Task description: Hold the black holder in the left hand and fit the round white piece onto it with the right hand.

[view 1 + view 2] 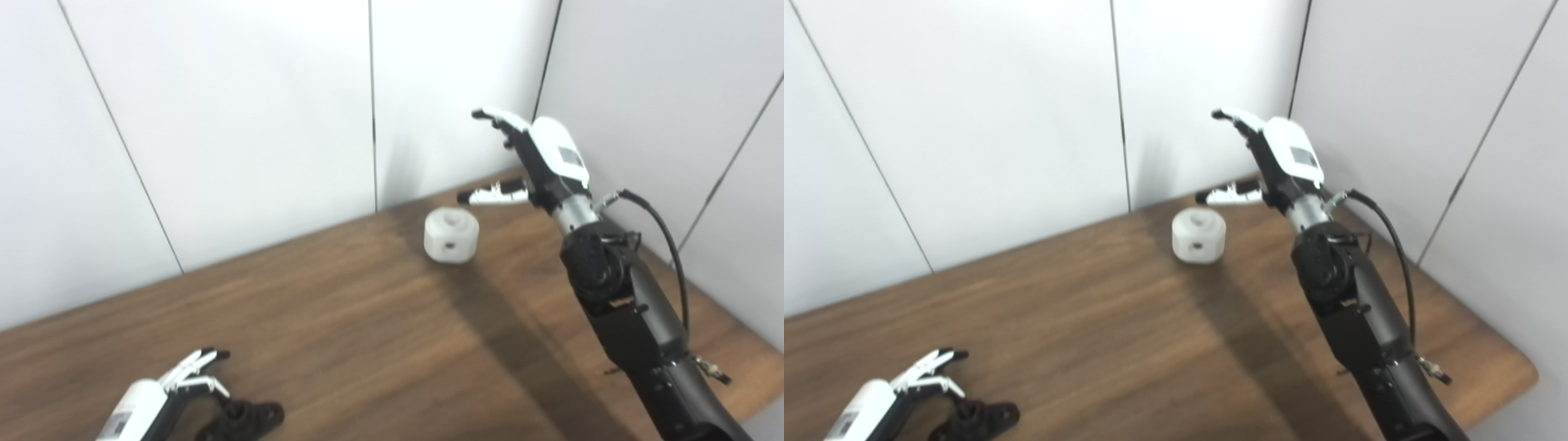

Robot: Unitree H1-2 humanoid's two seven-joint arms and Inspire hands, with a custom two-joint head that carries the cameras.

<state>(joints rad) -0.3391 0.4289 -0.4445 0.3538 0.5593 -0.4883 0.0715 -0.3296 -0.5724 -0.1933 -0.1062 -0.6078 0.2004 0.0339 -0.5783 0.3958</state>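
A: Nearest the viewer, at the lower left: what is shown?

B: The left hand (162, 392), fingers apart, low over the wooden counter (343, 318); just beside its fingertips lies the black holder (245, 419), resting on the counter near the front edge; whether the fingers (199, 367) touch the holder cannot be told; the hand does not enclose it.

A: And the middle ground?

B: Bare counter, crossed by a dark shadow band running from the front towards the far corner; at the right, the black forearm of the right arm rising from the bottom edge, with a black cable (664, 245) looping beside the wrist.

A: Farther back?

B: The round white piece (451, 235), standing on the counter near the far corner, with one opening in its top face and a small hole in its side; it is well apart from the holder.

A: And the right hand?

B: The right hand (527, 162) is raised above and just beyond the white piece, spread wide and holding nothing; the thumb (493, 195) points left, above the piece but apart from it; behind stand white wall panels (245, 122) with dark seams.
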